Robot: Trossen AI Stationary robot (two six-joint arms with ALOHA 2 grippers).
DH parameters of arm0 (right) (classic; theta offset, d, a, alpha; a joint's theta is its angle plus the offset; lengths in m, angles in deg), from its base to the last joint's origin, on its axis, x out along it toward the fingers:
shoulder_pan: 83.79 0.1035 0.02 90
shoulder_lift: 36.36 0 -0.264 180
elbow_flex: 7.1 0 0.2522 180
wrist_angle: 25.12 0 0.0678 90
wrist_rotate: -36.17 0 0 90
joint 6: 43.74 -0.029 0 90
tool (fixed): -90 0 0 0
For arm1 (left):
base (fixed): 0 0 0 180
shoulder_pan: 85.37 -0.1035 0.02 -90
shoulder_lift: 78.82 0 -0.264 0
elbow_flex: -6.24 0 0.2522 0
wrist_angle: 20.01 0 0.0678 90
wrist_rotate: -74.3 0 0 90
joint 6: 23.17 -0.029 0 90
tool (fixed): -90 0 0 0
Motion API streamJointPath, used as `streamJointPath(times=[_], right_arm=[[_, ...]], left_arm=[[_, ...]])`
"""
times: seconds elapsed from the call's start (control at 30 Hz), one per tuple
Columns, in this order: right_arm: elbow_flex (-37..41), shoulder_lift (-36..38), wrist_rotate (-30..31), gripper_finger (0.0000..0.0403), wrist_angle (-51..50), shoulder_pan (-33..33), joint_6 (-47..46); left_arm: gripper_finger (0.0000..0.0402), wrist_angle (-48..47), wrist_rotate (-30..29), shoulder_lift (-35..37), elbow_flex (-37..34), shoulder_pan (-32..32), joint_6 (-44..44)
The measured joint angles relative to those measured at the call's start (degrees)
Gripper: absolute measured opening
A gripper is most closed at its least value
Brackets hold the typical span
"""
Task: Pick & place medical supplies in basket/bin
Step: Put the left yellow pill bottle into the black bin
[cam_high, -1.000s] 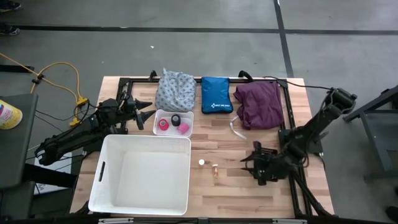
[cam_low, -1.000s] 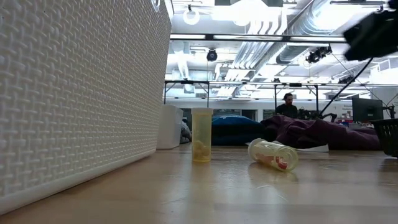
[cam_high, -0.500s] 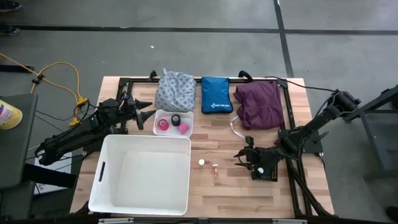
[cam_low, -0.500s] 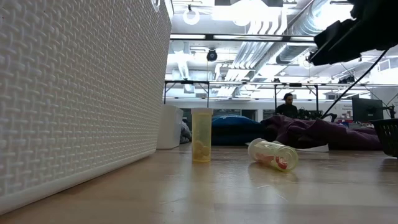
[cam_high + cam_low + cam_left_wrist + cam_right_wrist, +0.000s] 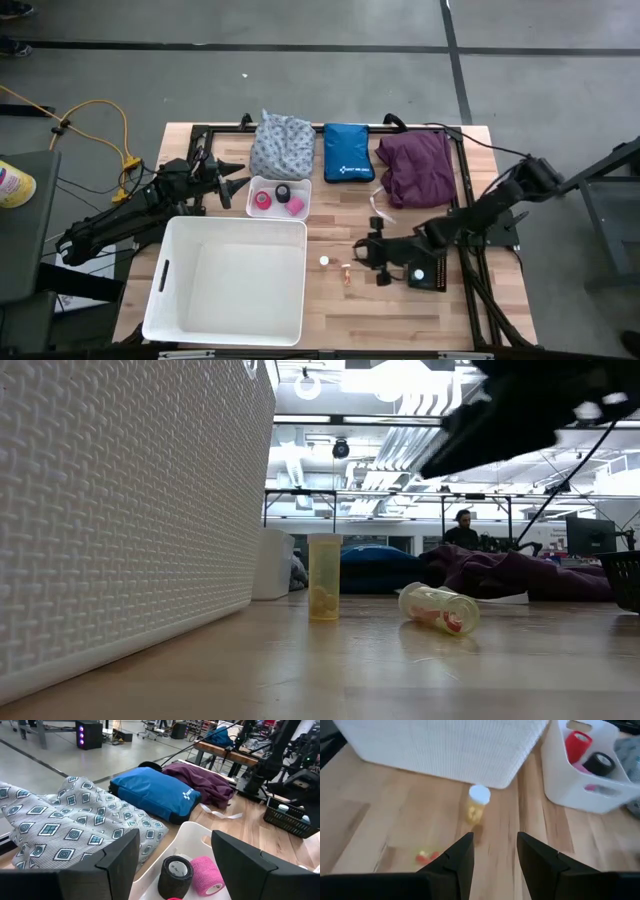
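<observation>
Two tiny vials lie on the wood right of the large white bin [image 5: 228, 280]. One stands upright on its base with a white cap [image 5: 324, 261] [image 5: 324, 590] [image 5: 477, 805]. The other lies on its side [image 5: 346, 274] [image 5: 440, 608] [image 5: 427, 856]. My right gripper [image 5: 362, 256] [image 5: 495, 845] is open, just right of them, fingers pointing left. Pink and black tape rolls [image 5: 284, 192] [image 5: 175, 875] sit in a small white tray [image 5: 270, 185]. The grey-white patterned cloth [image 5: 282, 145] and the purple cloth [image 5: 418, 165] lie along the far edge. My left gripper [image 5: 235, 180] [image 5: 174, 840] waits open, left of the tray.
A blue zip pouch [image 5: 348, 152] lies between the two cloths. A white strip [image 5: 378, 208] rests near the purple cloth. A small black basket [image 5: 292, 817] stands by the right arm's base. A black frame runs round the table's far and right sides. A person [image 5: 462, 530] shows far behind.
My right gripper has swept toward the table's left, from over the black basket to close beside the two vials, staying open. The vials and everything else have kept their places.
</observation>
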Motion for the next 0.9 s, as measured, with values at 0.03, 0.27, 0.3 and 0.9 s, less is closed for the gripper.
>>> streamJointPath(times=[0.03,0.27,0.3,0.9], right_arm=[[-1.5,-1.2,-1.2,0.0137,-1.4,-0.9,0.9],[-10.1,-9.0,-7.4,0.0137,-5.7,-6.3,5.2],[-11.1,-10.2,-8.1,0.0137,-5.8,-6.9,5.7],[-18.6,-17.4,-17.0,0.0137,-11.7,-9.6,6.3]], left_arm=[[0.024,0.0,0.0,0.0,0.0,0.0,0.0],[0.024,0.0,0.0,0.0,0.0,0.0,0.0],[0.024,0.0,0.0,0.0,0.0,0.0,0.0],[0.024,0.0,0.0,0.0,0.0,0.0,0.0]])
